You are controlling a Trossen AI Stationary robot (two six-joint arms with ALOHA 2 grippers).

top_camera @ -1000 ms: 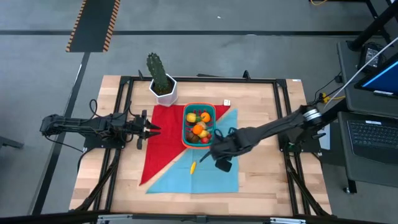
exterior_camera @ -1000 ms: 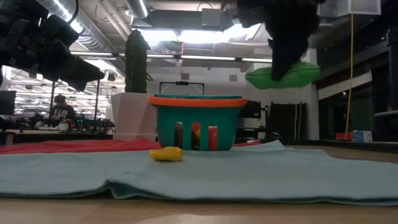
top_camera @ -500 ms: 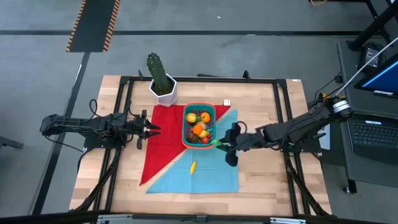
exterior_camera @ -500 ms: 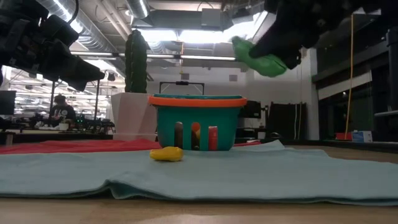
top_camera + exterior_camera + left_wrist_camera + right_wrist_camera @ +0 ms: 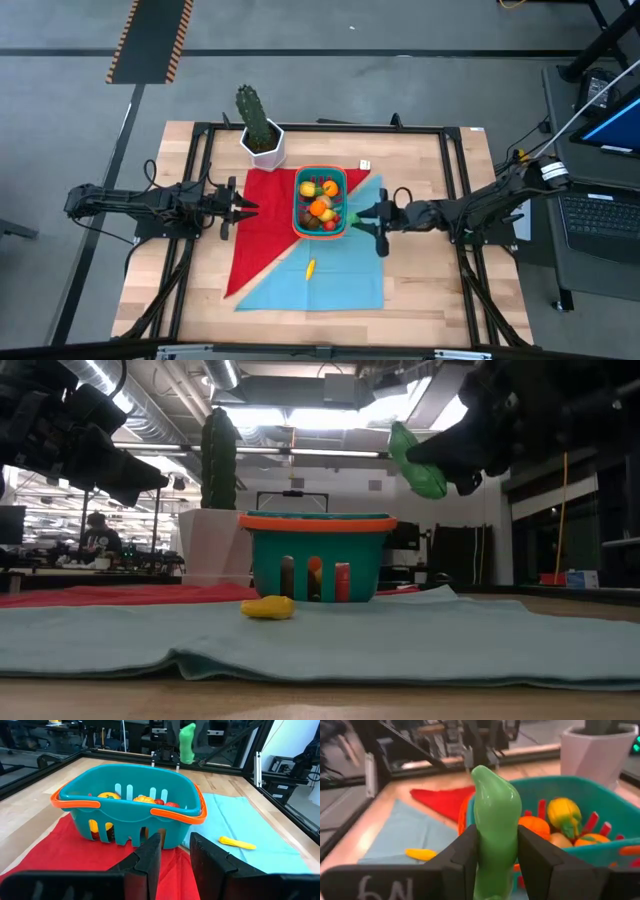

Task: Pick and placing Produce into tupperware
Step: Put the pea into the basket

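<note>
The teal tupperware with an orange rim stands on a red cloth and holds several small produce pieces. A yellow piece lies on the light blue cloth on the near side of it. My right gripper hovers just right of the tupperware's rim, shut on a long green produce piece. My left gripper waits to the left of the tupperware with a narrow gap between its fingers and nothing in it. My right gripper pinches the green piece by its lower half between its two fingers. The fingers lie nearly level, coming from the table's right. The piece's free end sticks out past them, tilted, lifted clear above the tupperware's right rim.
A cactus in a white pot stands at the far side, just left of the tupperware. A black frame runs round the wooden table. Bare blue cloth lies on the near side of the tupperware around the yellow piece.
My right gripper has tipped from pointing down to nearly level and moved toward the table's far edge, ending beside the tupperware's right rim. The green piece has stayed in its hold, turning from lying level under the fingers to standing tilted on end.
</note>
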